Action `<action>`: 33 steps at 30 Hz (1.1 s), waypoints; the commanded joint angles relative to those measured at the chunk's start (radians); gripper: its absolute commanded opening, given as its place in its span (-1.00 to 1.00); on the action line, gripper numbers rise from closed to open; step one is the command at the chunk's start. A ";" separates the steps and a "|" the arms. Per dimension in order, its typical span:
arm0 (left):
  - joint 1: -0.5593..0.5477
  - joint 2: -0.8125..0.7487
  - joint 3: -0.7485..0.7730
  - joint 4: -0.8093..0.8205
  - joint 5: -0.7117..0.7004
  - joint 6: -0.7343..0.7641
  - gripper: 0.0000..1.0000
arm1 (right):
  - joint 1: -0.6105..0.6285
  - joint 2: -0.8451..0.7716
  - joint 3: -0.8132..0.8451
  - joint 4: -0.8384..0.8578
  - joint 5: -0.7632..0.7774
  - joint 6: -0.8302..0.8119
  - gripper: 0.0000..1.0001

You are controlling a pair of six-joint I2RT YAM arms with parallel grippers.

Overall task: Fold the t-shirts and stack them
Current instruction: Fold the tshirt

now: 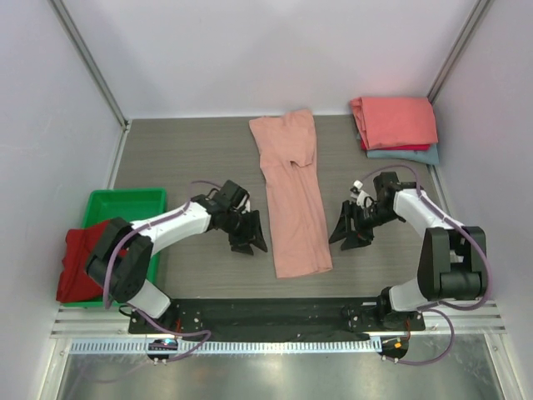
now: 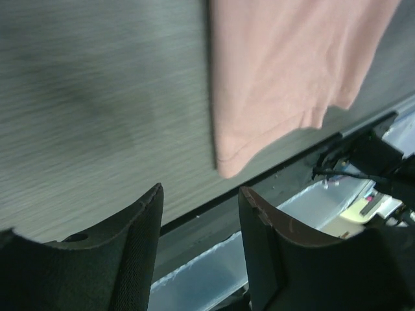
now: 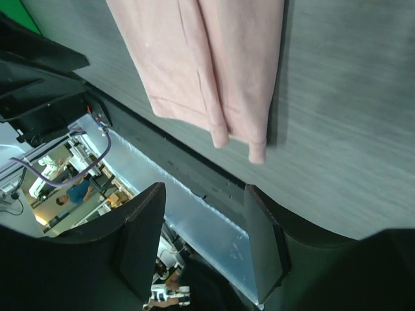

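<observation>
Tee (image 1: pixel 291 200) looks soft, light, limp; best pinched at hem corners. Left fingers (image 2: pixel 139 253) and right fingers (image 3: pixel 139 240) spread, holding nothing.

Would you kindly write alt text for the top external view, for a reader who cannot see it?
A dusty-pink t-shirt, folded into a long strip, lies on the table between the open left gripper and right gripper, neither touching it. Folded t-shirts are stacked at the far right corner; a dark red t-shirt drapes over the green tray at the left.

Four t-shirts: pink (image 1: pixel 291 192), coral (image 1: pixel 400 121), blue-grey (image 1: pixel 414 156), dark red (image 1: pixel 79 260); one green tray (image 1: pixel 125 197); two grippers (image 1: pixel 249 240) (image 1: pixel 351 237).
</observation>
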 commanded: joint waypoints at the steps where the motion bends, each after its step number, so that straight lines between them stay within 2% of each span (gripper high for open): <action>1: -0.059 0.041 0.002 0.142 0.039 -0.048 0.02 | -0.003 -0.046 -0.001 -0.085 0.000 0.013 0.16; 6: -0.097 0.102 0.020 0.176 0.045 -0.068 0.01 | 0.006 0.047 -0.004 -0.126 0.046 0.033 0.16; 15: -0.143 0.167 0.038 0.167 0.045 -0.085 0.02 | 0.087 0.156 -0.023 -0.037 0.060 0.044 0.14; 27: -0.192 0.254 0.060 0.187 0.085 -0.108 -0.07 | 0.133 0.181 -0.078 0.069 0.071 0.119 0.04; 33: -0.200 0.253 0.054 0.164 0.070 -0.117 -0.21 | 0.143 0.186 -0.099 0.096 0.078 0.143 0.02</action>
